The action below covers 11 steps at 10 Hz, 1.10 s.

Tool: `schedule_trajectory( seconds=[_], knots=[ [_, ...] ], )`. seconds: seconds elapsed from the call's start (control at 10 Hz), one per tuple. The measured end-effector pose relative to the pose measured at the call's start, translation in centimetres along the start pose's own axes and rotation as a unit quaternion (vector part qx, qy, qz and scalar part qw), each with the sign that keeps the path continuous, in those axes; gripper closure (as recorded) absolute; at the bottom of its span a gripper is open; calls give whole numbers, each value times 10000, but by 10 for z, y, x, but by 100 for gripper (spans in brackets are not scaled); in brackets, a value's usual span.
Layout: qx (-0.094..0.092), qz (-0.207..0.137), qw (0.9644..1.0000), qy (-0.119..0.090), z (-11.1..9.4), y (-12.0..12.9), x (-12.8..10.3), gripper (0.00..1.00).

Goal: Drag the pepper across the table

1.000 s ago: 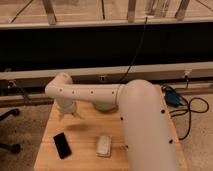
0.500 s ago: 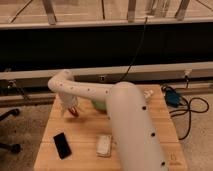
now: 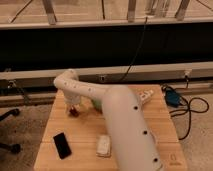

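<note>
The pepper (image 3: 74, 112) is a small dark-red roundish item on the far left part of the light wooden table (image 3: 85, 131). My gripper (image 3: 73, 106) points down right over the pepper, at or just above it, and hides its top. The white arm (image 3: 125, 125) runs from the lower right up to an elbow (image 3: 67, 80) above the gripper and covers the middle of the table.
A black phone (image 3: 62, 145) lies front left and a small white object (image 3: 103, 145) front centre. A green domed thing (image 3: 95, 104) peeks out behind the arm. A white item (image 3: 146, 96) lies at the back right. A blue object (image 3: 172, 96) and cables sit off the right edge.
The arm's big link has swung left and now covers more of the table's middle. The gripper has come down and moved across to get over the pepper.
</note>
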Motion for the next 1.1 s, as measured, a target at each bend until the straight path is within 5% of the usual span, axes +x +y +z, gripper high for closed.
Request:
schedule_trajectory(
  seconds=[0.3,1.1],
  knots=[
    [60,-99,9999,-67,13,-4,0,23],
    [94,-408,9991,-104,8,-15,-6,98]
  ],
)
